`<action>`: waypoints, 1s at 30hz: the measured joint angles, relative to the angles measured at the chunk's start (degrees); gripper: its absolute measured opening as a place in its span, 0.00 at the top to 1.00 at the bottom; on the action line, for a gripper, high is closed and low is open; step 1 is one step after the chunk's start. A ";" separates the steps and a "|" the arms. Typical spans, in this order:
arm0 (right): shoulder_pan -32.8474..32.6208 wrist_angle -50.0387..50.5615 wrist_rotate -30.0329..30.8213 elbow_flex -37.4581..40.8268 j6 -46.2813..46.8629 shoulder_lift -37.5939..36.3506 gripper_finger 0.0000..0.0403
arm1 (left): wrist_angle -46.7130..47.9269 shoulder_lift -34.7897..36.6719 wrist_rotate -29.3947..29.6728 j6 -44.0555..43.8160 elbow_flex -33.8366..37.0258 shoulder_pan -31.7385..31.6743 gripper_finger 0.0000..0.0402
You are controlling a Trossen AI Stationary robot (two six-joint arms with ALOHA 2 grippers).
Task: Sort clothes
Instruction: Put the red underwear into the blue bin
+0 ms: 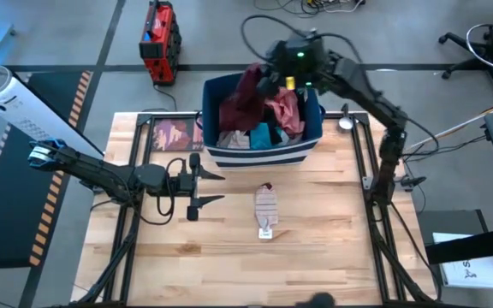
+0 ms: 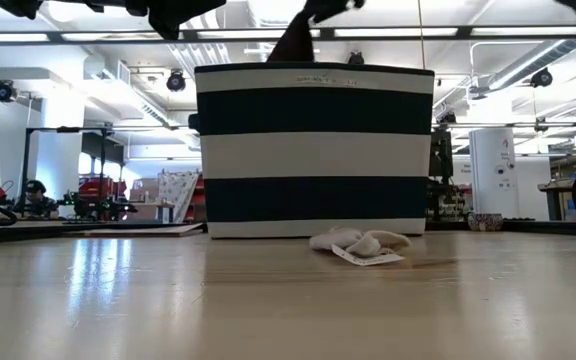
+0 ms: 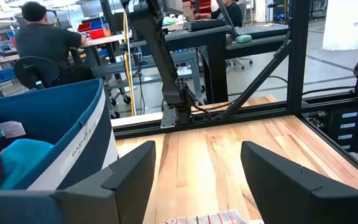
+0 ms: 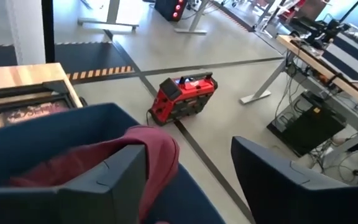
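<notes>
A dark blue bin with white stripes stands at the table's far middle, holding several clothes: a maroon garment, a pink one and a teal one. My right gripper hovers open above the bin's far side, with the maroon garment rising beside one finger. A small pale striped piece with a white tag lies flat on the table in front of the bin. My left gripper is open and empty, level above the table to the left of that piece and pointing toward it. My right gripper is open above the bin. The maroon garment's raised fold lies against the inner side of one finger. Part of it is between the fingers. I cannot tell whether it hangs on that finger or only stands beside it.
A flat printed card lies left of the bin, and a small round metal thing lies right of it. Black frame rails run along the table's edges. A red unit stands on the floor beyond. A person sits far off.
</notes>
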State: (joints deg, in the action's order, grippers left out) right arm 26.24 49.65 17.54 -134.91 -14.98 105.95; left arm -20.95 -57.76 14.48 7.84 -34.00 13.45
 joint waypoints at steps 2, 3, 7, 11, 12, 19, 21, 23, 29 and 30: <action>-0.02 3.05 0.02 0.00 -0.47 -2.48 0.45 | -0.02 0.00 0.00 0.00 0.00 0.00 0.43; -0.09 4.41 0.00 0.00 -0.62 -3.69 0.44 | 0.00 0.00 0.00 0.00 0.00 0.00 0.43; 0.05 9.00 -0.01 0.02 -0.06 -8.03 0.44 | -0.02 0.00 0.00 0.00 0.00 0.00 0.44; 1.96 10.88 0.02 0.46 1.78 -10.15 0.43 | -0.02 0.00 0.00 0.00 0.00 0.00 0.45; 2.46 10.85 0.08 0.65 2.08 -10.26 0.43 | -0.02 0.00 0.02 0.00 0.00 0.00 0.45; 5.99 11.64 -1.02 2.72 2.00 -7.50 0.42 | -0.04 0.00 0.09 0.00 0.00 0.00 0.45; 6.74 14.09 -4.45 3.20 2.00 -5.99 0.41 | -0.02 0.00 0.15 0.00 0.00 -0.01 0.43; 7.08 16.90 -7.61 3.23 2.26 -4.44 0.39 | -0.02 0.00 0.16 0.00 0.00 -0.02 0.42; 7.17 26.56 -9.17 3.32 0.76 -0.11 0.34 | -0.02 -0.01 0.17 -0.55 0.00 -0.02 0.37; 7.13 27.45 -9.14 3.32 0.52 0.29 0.33 | -0.02 -0.02 0.17 -0.57 0.00 -0.01 0.37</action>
State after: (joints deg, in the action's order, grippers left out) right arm 33.36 77.10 8.40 -131.59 -14.47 106.23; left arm -20.97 -57.78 14.66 7.27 -34.00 13.44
